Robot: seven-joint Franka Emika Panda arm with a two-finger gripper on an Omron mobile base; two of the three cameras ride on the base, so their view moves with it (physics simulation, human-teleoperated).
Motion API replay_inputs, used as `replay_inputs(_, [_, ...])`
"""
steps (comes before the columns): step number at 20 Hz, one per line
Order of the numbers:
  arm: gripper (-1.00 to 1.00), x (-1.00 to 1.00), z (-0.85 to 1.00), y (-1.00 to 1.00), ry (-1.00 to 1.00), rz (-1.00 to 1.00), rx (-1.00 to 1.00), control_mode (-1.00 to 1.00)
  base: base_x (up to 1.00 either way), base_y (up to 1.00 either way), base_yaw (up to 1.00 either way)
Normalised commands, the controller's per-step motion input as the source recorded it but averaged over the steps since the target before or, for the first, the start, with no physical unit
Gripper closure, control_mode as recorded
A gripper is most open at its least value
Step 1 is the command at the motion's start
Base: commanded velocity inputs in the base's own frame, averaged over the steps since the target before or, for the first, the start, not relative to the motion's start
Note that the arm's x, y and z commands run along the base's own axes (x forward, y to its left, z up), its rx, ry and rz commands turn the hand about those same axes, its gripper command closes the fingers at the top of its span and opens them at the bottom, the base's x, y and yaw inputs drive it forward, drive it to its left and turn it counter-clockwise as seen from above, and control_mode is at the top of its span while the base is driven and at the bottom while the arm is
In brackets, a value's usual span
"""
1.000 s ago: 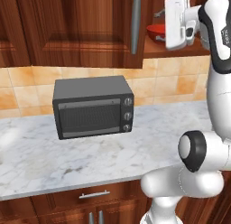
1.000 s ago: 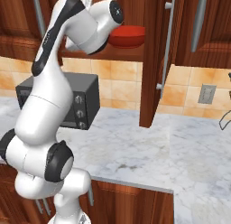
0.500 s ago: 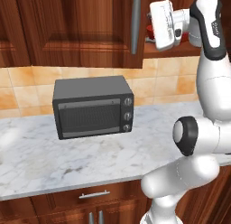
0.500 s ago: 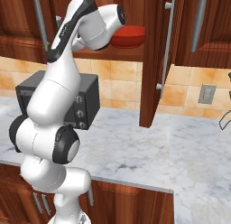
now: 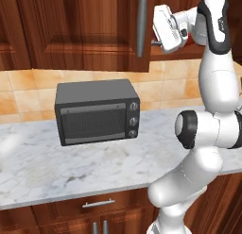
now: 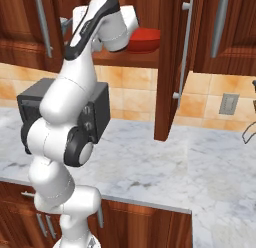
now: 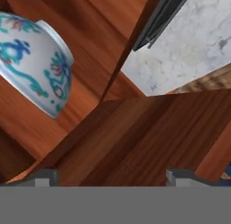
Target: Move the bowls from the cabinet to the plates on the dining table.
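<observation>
The patterned bowl (image 7: pixel 34 60) looks glossy, rigid, breakable; best pinched across its rim. Gripper (image 7: pixel 110 177) fingers stand wide apart, empty.

White bowl (image 7: pixel 34 60) blue-patterned; red bowl (image 6: pixel 144 39); cabinet (image 5: pixel 85 30) reddish-brown.

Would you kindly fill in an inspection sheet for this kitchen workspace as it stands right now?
Surface: marble counter, grey-veined, bare in front of the toaster oven.
Job's things: red bowl on the shelf of the open cabinet; patterned bowl, white with blue markings, on the cabinet shelf in the hand view.
Clutter: dark toaster oven on the counter against the tiled wall.
Grippers: gripper raised at the cabinet opening, jaws apart, nothing between them.
Cables: nothing seen.
Surroundings: wall outlet on the tiles; lower drawer with a short handle under the counter.
</observation>
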Motion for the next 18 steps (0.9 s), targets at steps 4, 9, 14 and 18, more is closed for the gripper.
replay_inputs(4, [-1.00, -0.44, 0.00, 0.33, 0.09, 0.22, 0.00, -1.00, 0.00, 0.00, 0.00])
replay_inputs(9, [-1.00, -0.61, 0.00, 0.51, 0.07, 0.14, 0.01, -1.00, 0.00, 0.00, 0.00])
replay_inputs(14, [-1.00, -0.78, 0.02, 0.49, 0.01, 0.10, 0.04, -1.00, 0.00, 0.00, 0.00])
replay_inputs(18, [-1.00, -0.88, 0.05, 0.40, 0.00, 0.06, 0.08, -1.00, 0.00, 0.00, 0.00])
